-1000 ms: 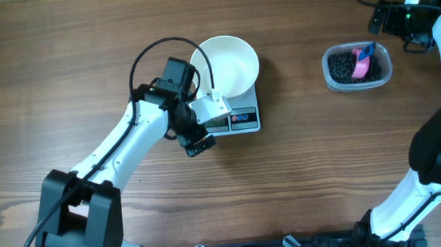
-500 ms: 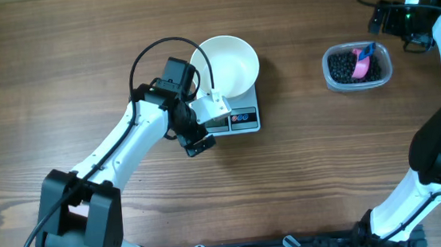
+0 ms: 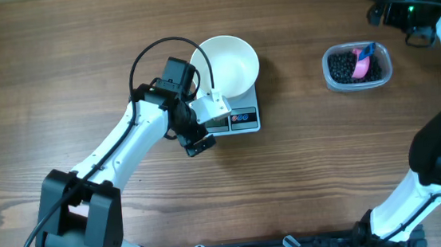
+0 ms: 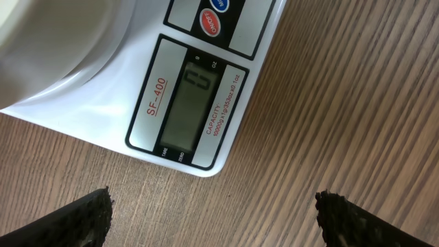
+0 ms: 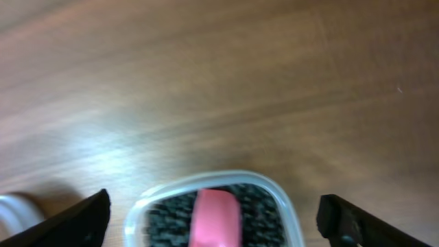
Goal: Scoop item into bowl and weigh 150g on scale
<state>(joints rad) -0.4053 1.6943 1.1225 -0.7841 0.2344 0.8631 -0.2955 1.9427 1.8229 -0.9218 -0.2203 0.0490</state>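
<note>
Jaws wide apart on both: left gripper (image 4: 212,216) by the scale (image 4: 185,103), right gripper (image 5: 212,219) near the tub (image 5: 278,199)

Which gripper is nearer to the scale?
Left. The left gripper is just beside the scale; the right gripper is far off, beyond the tub.

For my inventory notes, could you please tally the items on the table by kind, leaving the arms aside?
White bowl: 1
Digital scale: 1
Clear tub: 1
Pink scoop: 1
Heap of black pellets: 1
Total: 5
</note>
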